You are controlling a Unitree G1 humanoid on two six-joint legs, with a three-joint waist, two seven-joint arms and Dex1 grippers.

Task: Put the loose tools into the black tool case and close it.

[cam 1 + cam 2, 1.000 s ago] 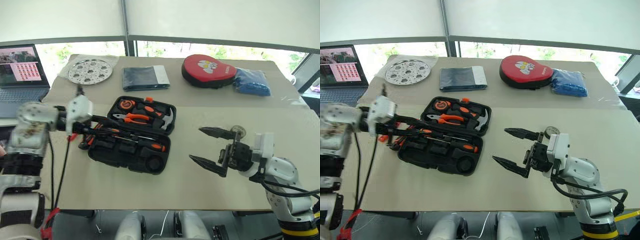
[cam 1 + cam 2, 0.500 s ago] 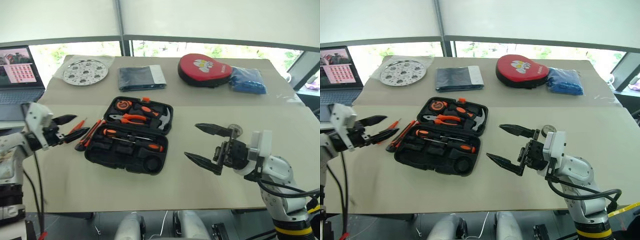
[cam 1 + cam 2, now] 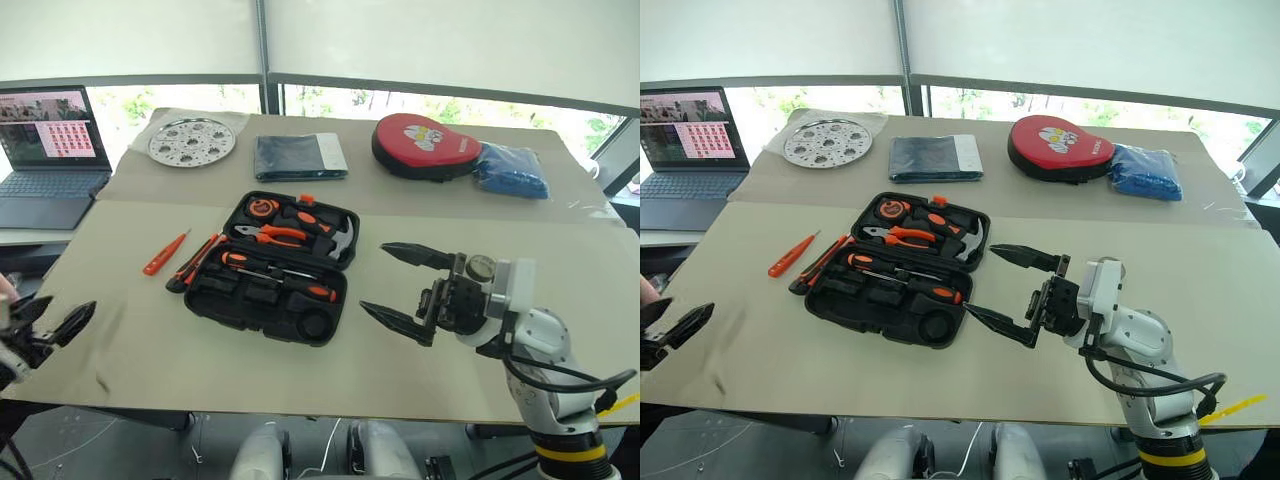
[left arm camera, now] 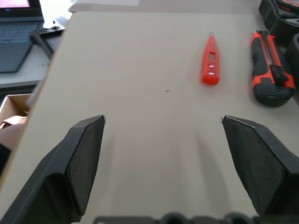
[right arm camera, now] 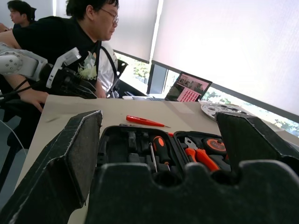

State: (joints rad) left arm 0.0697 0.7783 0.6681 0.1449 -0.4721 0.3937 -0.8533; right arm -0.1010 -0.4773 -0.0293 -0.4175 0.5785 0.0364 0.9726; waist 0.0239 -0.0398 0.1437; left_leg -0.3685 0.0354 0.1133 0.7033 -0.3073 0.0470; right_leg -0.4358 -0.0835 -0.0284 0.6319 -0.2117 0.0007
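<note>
the black tool case (image 3: 275, 268) lies open near the middle of the desk (image 3: 480, 215), with two black-and-orange screwdrivers (image 3: 283, 279) already lying in its near half beside the pliers (image 3: 268, 234) and hammer (image 3: 335, 236) in the far half. two loose tools are left out on the desk at the case's 9 o'clock: the utility knife (image 3: 196, 264) just beside the case's edge, and the slim orange screwdriver (image 3: 164, 253) a little further out. the step in hand looks like fetching one of these. the left end effector (image 3: 50, 327) sits wide and empty at the desk's near left edge, at about 7 o'clock from the case and well apart from both tools. the right end effector (image 3: 405, 287) hovers wide and empty at the case's 3 o'clock. the next move calls for the left end effector to reach toward 1 o'clock, line its fingers across a handle, and close; the lid waits until both are in.
</note>
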